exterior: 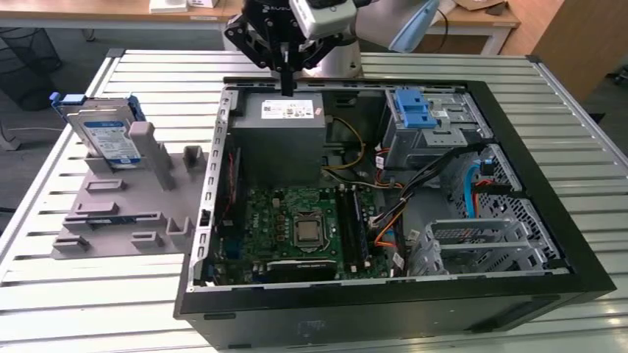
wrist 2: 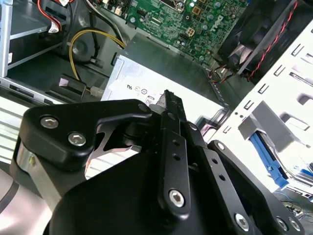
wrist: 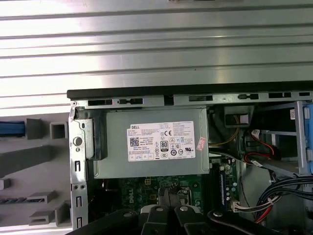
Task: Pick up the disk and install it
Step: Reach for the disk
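Slatted metal bench point(exterior: 98, 309): open computer case point(exterior: 393, 309), grey fixture point(exterior: 118, 220) beside. Disk point(exterior: 106, 132) upright in fixture, exterior view's left. Hand point(exterior: 287, 87) pressed together, empty, over power supply point(exterior: 284, 125). Disk likely rigid, dense, shock-sensitive; take hold across blue carrier point(exterior: 67, 98) sides.

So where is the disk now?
In the exterior view the disk stands upright in the grey rack, at that view's left, outside the open case; the hand is apart from it, above the power supply.
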`<state>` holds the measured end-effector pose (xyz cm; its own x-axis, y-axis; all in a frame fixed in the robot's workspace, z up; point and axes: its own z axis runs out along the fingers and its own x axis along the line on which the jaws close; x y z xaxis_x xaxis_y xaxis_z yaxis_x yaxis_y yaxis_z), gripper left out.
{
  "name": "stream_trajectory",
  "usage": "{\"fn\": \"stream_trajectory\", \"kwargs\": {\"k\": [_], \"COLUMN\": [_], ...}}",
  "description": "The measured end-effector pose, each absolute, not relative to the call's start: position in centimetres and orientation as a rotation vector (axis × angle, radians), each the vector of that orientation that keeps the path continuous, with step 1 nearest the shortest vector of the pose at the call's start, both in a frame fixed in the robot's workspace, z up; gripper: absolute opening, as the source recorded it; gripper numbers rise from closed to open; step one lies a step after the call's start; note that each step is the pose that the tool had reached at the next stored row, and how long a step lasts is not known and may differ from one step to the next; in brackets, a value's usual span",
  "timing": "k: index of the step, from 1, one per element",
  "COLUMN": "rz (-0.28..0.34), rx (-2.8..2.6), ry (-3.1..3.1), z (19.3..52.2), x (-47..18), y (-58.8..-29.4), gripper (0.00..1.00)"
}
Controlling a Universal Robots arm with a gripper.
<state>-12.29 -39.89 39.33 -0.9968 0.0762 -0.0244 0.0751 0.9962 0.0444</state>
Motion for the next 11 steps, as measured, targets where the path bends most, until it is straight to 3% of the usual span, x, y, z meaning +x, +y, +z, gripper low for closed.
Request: {"fn": "stream_trajectory", "kwargs": {"k": [11], "rz": [0.068], "rx": [0.118], "ry": [3.113], "z": [39.33], "x": [-12.57], "y": [-39.89], "gripper": [0.11]}}
